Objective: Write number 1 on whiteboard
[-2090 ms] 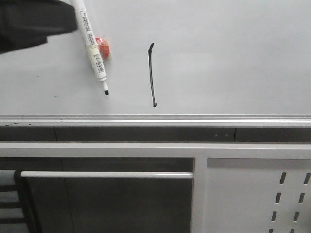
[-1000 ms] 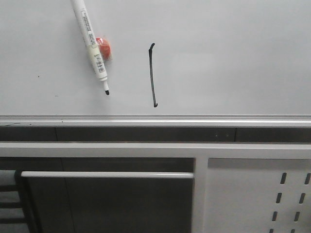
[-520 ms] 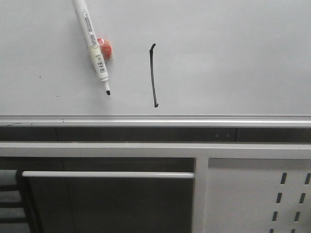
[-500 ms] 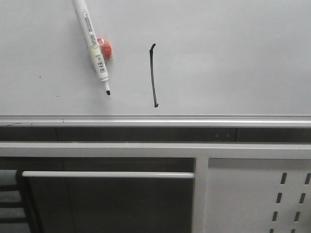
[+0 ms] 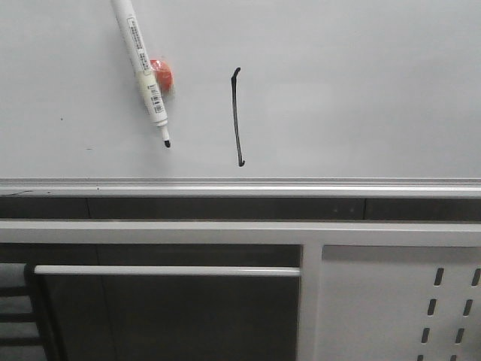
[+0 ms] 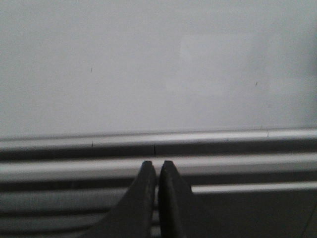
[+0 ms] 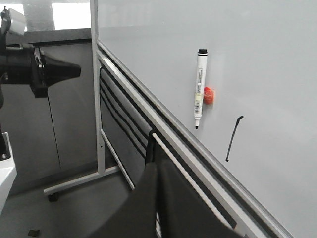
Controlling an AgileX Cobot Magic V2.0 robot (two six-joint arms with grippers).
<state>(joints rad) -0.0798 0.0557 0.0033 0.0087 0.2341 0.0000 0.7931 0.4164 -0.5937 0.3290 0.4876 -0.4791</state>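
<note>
Both hands pressed together, empty; number 1 on whiteboard; marker label unreadable.

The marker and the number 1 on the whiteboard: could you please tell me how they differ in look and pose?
The marker is a thick white barrel with a label and a black tip; the number 1 is a thin black line. The marker leans clearly, tip lowest; the number 1 stands nearly vertical. The marker has a red-orange piece beside it; the number 1 stands alone. Both sit on the whiteboard.
</note>
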